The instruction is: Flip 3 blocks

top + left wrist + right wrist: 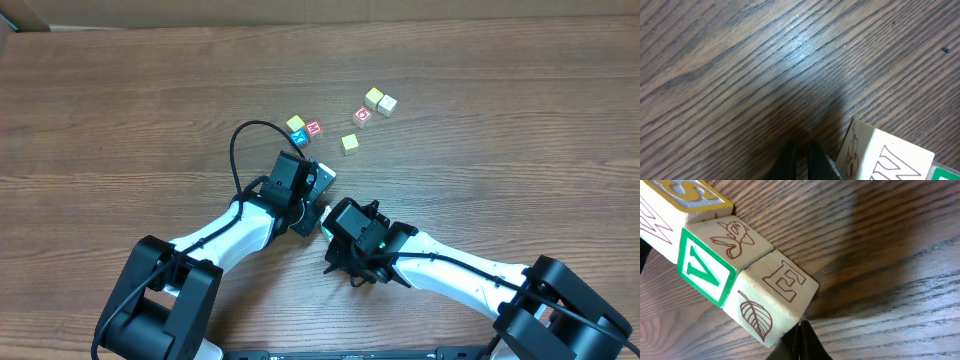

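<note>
**Step in hand.** Judged to be the set-up for the first flip; nothing in view proves that any block has been turned yet. The three blocks (715, 260) lie on the table (120, 90) in a tight row, faces touching: E block (777, 297), V block (710, 262) in the middle, S block (685, 200).

**Grippers.**
- The right gripper (800, 337) has its fingers pressed together into one narrow tip and holds nothing. The tip is at the low corner of the E block; touching or just short, I cannot tell.
- The left gripper (801, 152) is likewise pinched to a point and empty. It hangs low just beside the row's other end, where a cream face with a zigzag mark shows.

**Next move, as judged.** Use the closed tip as a pusher: press low on the E block's free side and roll it one face over. The V block touches it on one side, so the roll must go outward from the row or the neighbours will be dragged along.

**Edges and room.**
- Bare wood lies beyond the row's E end — enough room to tip a block.
- The loose cubes (349, 143) sit well apart beyond the row.
- No table edge is near the row.
- The tight spot is at the row itself, where the two grippers crowd each other.
</note>
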Controlling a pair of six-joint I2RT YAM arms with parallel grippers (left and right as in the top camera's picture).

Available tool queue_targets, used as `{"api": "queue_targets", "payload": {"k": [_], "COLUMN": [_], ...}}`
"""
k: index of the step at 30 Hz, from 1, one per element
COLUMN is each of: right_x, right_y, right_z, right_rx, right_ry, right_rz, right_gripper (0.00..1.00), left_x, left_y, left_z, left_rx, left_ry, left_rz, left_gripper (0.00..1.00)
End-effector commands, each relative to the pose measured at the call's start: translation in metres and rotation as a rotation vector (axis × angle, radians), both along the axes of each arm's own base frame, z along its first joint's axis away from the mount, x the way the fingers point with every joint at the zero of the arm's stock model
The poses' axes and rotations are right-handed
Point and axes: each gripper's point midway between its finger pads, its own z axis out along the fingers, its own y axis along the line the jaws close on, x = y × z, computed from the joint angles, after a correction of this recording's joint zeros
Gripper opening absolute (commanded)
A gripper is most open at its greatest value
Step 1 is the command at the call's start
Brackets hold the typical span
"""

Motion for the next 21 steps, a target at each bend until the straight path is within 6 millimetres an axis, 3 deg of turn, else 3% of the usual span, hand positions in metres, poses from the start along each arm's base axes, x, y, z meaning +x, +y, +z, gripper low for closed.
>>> {"api": "queue_targets", "payload": {"k": [1, 8, 21], "right_x": [0.011, 0.011, 0.011], "right_y": [0.008, 0.008, 0.007], "right_z": [0.011, 0.011, 0.01], "right_rx": [0.02, 0.02, 0.019], "right_ry": [-0.037, -0.037, -0.035], "right_rz": [-0.01, -0.01, -0.01], "right_gripper": [0.04, 0.04, 0.04], "left_x": [-0.01, -0.016, -0.016], "left_y": [-0.003, -0.017, -0.017], "left_z": [-0.011, -0.008, -0.008], "left_rx": [-0.022, -0.1, -0.098], "left_ry": [0.046, 0.075, 0.074], "left_rz": [-0.005, -0.053, -0.052], "left_gripper": [0.04, 0.04, 0.04]}}
